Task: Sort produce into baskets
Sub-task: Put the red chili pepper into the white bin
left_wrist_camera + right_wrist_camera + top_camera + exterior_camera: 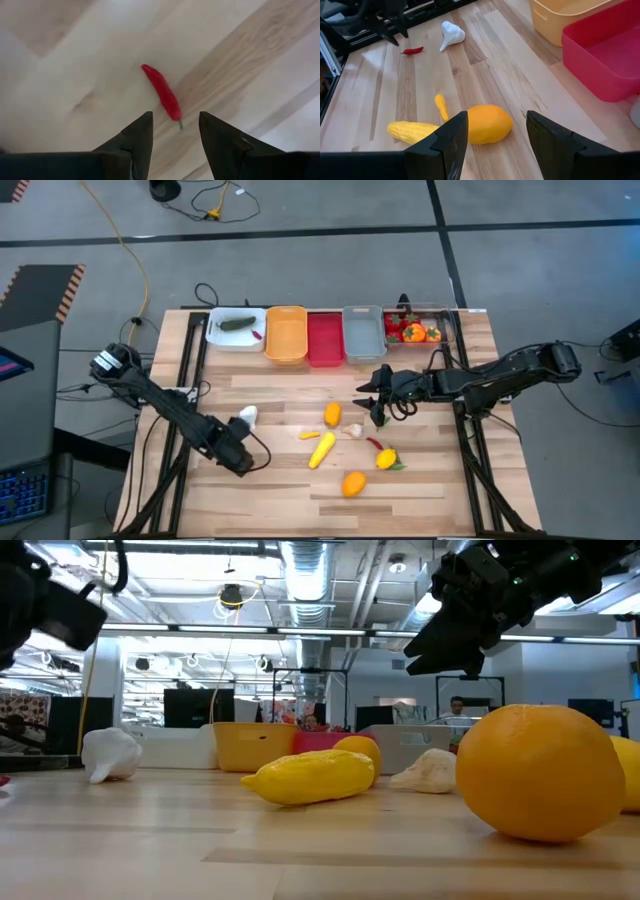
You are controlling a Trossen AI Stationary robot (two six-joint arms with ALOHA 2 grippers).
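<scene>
My left gripper is open and hovers over a red chilli that lies flat on the wooden table; the gripper covers the chilli in the high view. My right gripper is open above an orange pepper, touching nothing; in the high view it stands just right of that pepper. Corn, two white garlics, a second chilli, a lemon and an orange fruit lie loose on the table.
Five baskets line the far edge: white with a green piece and a chilli, orange, red, grey, clear with red and orange produce. A small yellow piece lies by the corn. People show beyond the table.
</scene>
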